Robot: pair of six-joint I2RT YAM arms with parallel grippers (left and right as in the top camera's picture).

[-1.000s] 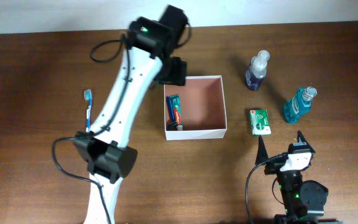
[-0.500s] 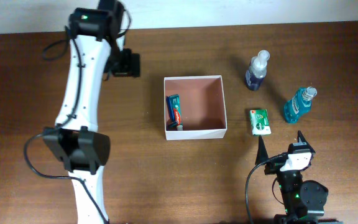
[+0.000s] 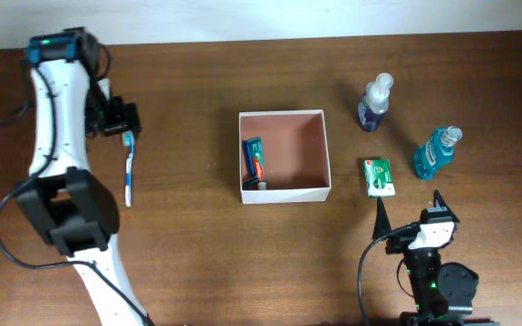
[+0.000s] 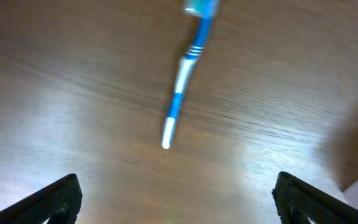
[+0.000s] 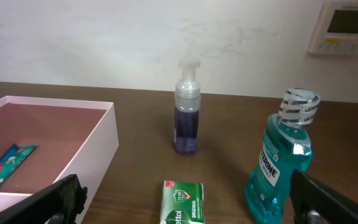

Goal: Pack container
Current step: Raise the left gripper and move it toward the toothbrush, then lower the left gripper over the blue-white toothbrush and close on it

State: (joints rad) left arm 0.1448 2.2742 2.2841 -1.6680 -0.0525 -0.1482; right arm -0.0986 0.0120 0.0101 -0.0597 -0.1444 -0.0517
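Observation:
The container [image 3: 326,154], a square white-walled box with a reddish-brown inside, stands mid-table and holds a toothpaste tube [image 3: 255,161] along its left wall. A blue-and-white toothbrush [image 3: 130,172] lies on the table at the far left. My left gripper [image 3: 120,119] hovers over the brush's head, open and empty. In the left wrist view the toothbrush [image 4: 182,93] lies ahead of the wide-open fingers [image 4: 179,202]. My right gripper [image 3: 410,210] is open and empty near the front edge, just in front of a green soap box [image 3: 380,177].
A purple pump bottle [image 3: 376,102] and a teal mouthwash bottle [image 3: 436,151] stand right of the container. The right wrist view shows the container wall [image 5: 92,146], the pump bottle [image 5: 186,118], the mouthwash [image 5: 284,168] and the soap box [image 5: 182,202].
My left arm has swung left, from the container's upper left corner to above the toothbrush at the far left. The right arm has not moved.

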